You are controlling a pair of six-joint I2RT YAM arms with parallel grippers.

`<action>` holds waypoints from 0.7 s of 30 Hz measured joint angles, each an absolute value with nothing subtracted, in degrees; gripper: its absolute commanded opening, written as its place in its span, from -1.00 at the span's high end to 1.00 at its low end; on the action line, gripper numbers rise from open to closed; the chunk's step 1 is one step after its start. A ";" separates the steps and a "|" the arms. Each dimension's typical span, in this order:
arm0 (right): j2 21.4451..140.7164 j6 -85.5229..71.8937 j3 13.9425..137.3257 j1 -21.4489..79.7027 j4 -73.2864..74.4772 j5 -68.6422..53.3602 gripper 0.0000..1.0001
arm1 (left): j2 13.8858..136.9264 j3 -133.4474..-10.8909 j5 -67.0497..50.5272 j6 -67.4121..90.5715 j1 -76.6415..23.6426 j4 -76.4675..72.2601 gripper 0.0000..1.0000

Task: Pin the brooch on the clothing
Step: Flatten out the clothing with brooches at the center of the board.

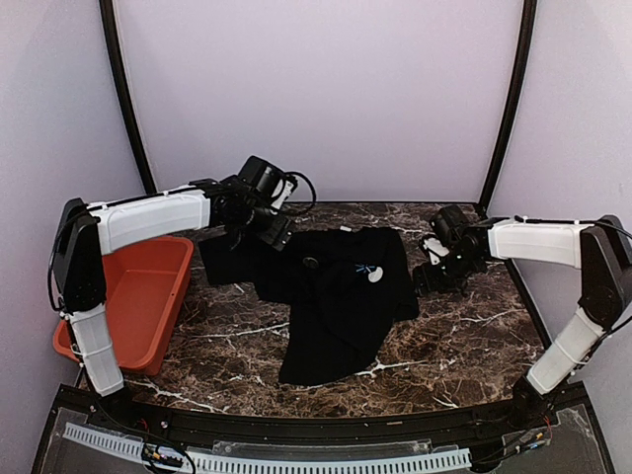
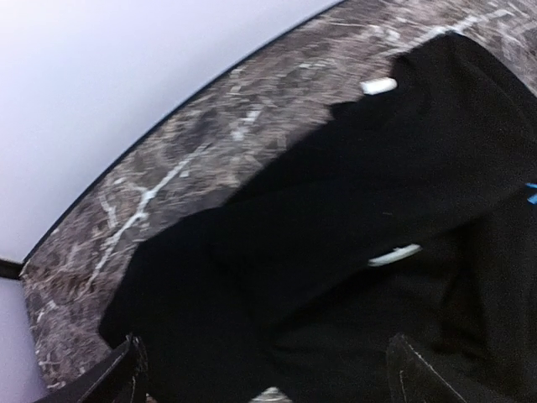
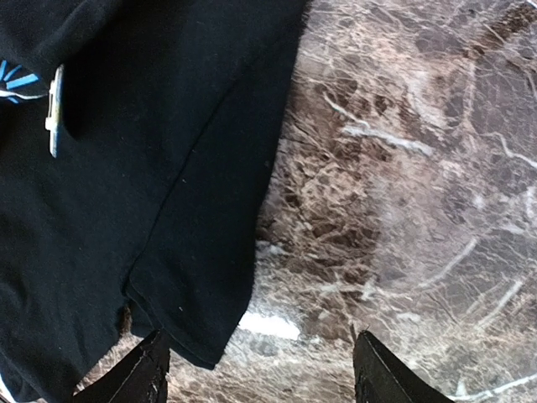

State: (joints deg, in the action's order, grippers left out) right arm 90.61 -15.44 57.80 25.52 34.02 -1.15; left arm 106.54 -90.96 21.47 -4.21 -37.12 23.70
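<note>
Black short-sleeved T-shirt (image 1: 336,306) on brown marble table (image 1: 464,336), small white brooch (image 1: 375,276) on its chest.
L gripper (image 2: 268,388) & R gripper (image 3: 260,369): jaws spread, holding nothing.

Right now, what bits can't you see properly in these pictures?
Brooch: a tiny white dot in the top view, edge-on in the right wrist view; its pin is hidden, so pinned or loose is unclear.
Starburst print: cut off by the right wrist view's left edge.
Left gripper: only blurred fingertips at the left wrist view's bottom edge.
</note>
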 measured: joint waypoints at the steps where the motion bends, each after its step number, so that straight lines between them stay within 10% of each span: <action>1: 90.94 -15.59 57.74 25.50 33.45 -1.61 -0.44 | 107.22 -90.96 20.25 -4.27 -39.16 24.18 -0.98; 10: 99.26 -16.12 57.87 25.61 28.82 -4.54 -0.29 | 116.75 -90.98 13.96 -6.28 -42.70 28.29 -0.98; 16: 101.16 -16.43 59.18 25.85 26.24 -6.35 0.93 | 120.55 -90.89 13.78 -7.46 -42.50 29.76 -0.98; 20: 102.06 -16.23 60.03 25.85 26.22 -7.14 1.00 | 120.75 -90.89 12.97 -8.32 -42.54 30.26 -0.89; 21: 102.28 -16.14 60.58 25.85 26.55 -6.96 1.00 | 120.75 -90.89 12.62 -8.45 -42.54 30.30 -0.60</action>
